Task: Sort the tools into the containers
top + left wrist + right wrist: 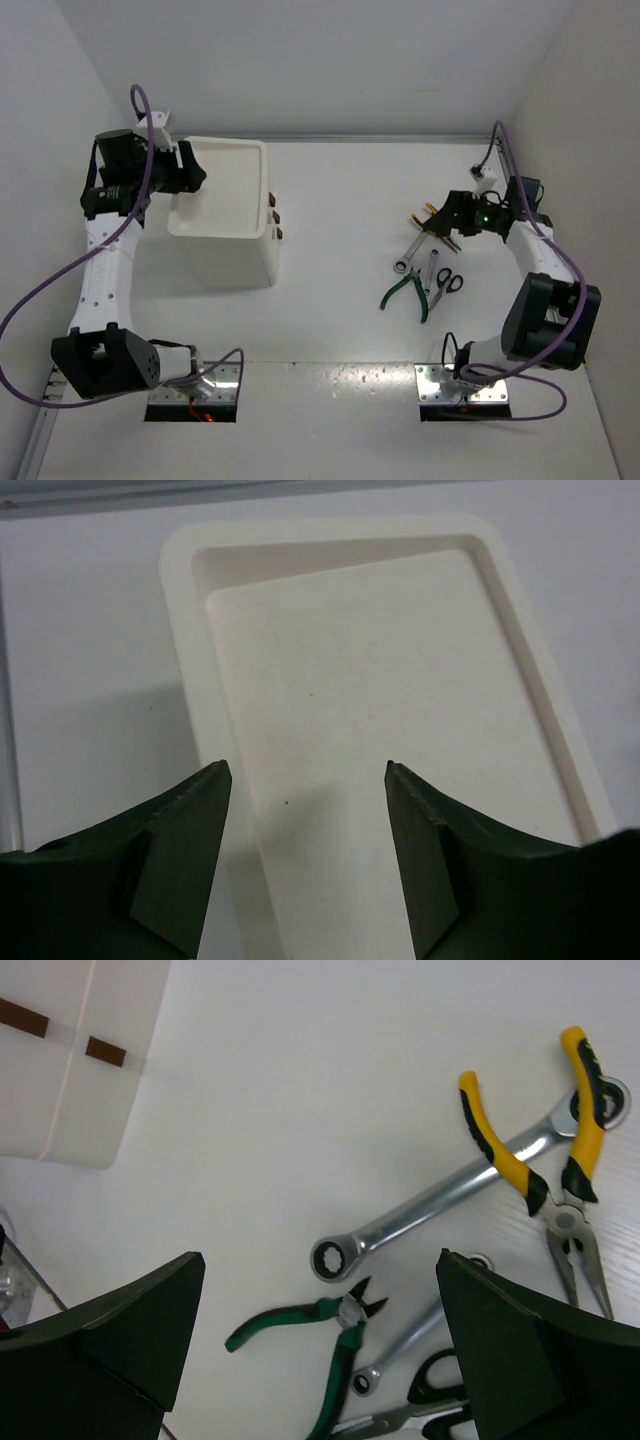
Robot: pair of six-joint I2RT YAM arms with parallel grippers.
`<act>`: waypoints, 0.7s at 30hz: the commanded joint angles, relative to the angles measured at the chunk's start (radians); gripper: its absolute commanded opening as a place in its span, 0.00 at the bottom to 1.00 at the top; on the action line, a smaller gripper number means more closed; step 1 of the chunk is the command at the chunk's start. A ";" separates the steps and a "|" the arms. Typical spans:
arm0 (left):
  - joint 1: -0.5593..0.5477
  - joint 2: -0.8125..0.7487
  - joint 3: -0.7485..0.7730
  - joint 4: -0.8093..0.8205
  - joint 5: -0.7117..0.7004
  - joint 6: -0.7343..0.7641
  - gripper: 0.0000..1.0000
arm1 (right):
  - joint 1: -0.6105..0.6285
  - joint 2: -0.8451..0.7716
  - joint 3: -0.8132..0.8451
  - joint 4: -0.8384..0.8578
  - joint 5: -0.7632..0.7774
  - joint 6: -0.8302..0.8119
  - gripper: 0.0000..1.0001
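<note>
The tall white box has a shallow tray top (250,160), seen empty in the left wrist view (180,600), and dark knobs (274,215) on its drawers. My left gripper (195,178) hovers open and empty over the tray's left part (308,770). The tools lie on the table to the right: yellow-handled pliers (575,1150) across the longer wrench (430,1205), green-handled pliers (335,1335), the shorter wrench (400,1350) and black-handled scissors (440,1405). My right gripper (442,220) is open and empty above them (320,1255).
White walls close in the table at the back and on both sides. The box's drawer front with two knobs (105,1052) shows at the top left of the right wrist view. Purple cables hang from both arms.
</note>
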 commanded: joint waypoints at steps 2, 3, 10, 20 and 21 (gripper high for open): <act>-0.061 -0.042 -0.062 0.011 -0.229 -0.051 0.68 | 0.061 -0.035 0.054 0.070 -0.007 0.079 1.00; -0.078 -0.051 -0.073 0.011 -0.246 -0.051 0.66 | 0.070 -0.035 0.054 0.070 0.002 0.089 1.00; -0.109 -0.072 -0.096 0.043 -0.375 -0.079 0.58 | 0.121 -0.026 0.054 0.079 0.011 0.089 1.00; -0.109 -0.096 -0.033 0.032 -0.378 -0.039 0.68 | 0.139 0.004 0.045 0.079 0.011 0.079 1.00; -0.109 -0.085 -0.042 0.032 -0.378 -0.039 0.68 | 0.139 0.004 0.045 0.079 0.011 0.079 1.00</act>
